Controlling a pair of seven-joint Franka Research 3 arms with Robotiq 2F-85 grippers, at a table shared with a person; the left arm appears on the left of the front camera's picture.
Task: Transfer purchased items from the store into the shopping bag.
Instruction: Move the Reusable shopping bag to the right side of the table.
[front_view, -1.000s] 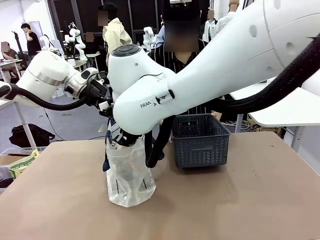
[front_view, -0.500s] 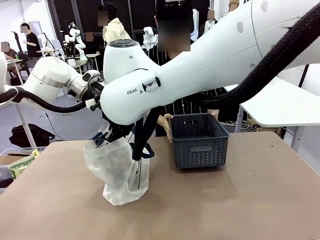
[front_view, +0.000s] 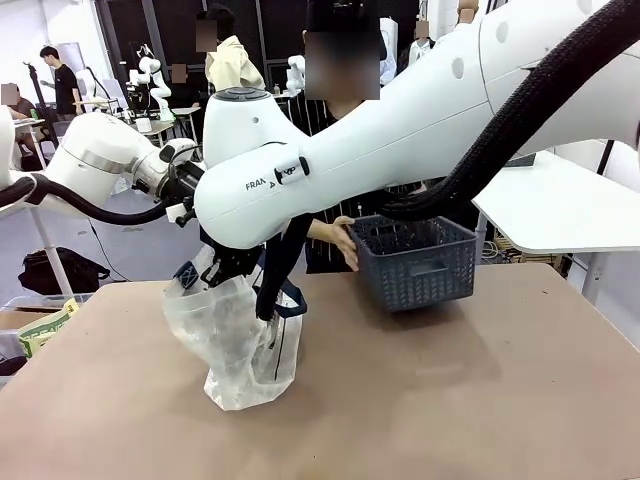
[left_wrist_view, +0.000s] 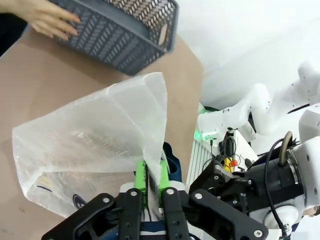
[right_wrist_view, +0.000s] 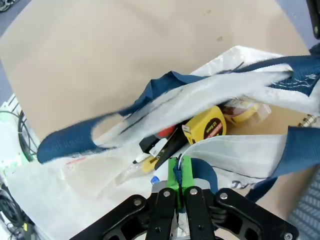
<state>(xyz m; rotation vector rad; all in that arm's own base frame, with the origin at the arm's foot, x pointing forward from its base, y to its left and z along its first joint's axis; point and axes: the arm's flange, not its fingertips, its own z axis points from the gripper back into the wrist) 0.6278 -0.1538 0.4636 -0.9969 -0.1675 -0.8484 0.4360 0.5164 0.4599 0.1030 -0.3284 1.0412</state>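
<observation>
The shopping bag (front_view: 240, 345) is standing on the brown tabletop (front_view: 450, 400), left of centre in the front view, its translucent white body leaning and its mouth being held open from two sides. The left claw (left_wrist_view: 152, 172) is pinching the bag's rim: in the left wrist view its green pads (left_wrist_view: 141, 175) are lying close together with the crinkled plastic edge caught between them, a navy handle showing just behind. The right claw (right_wrist_view: 179, 172) is shutting tight on the opposite rim, where a navy loop handle (right_wrist_view: 100, 132) is joining the white plastic; its pads are meeting with almost no gap.

Looking down into the bag in the right wrist view, the purchased items (right_wrist_view: 200, 127) are lying inside: a yellow tape measure (right_wrist_view: 206, 125) with a red label, a dark pack beside it, a roll of yellowish tape (right_wrist_view: 240, 112) near the far wall, and smaller pieces too jumbled to tell apart.

The store (front_view: 415, 262), a dark grey lattice basket, is hanging tilted above the far side of the tabletop, well apart from the bag. The person's hand (front_view: 340, 240) is gripping its left wall; in the left wrist view the same hand (left_wrist_view: 42, 20) is resting against the lattice.
</observation>
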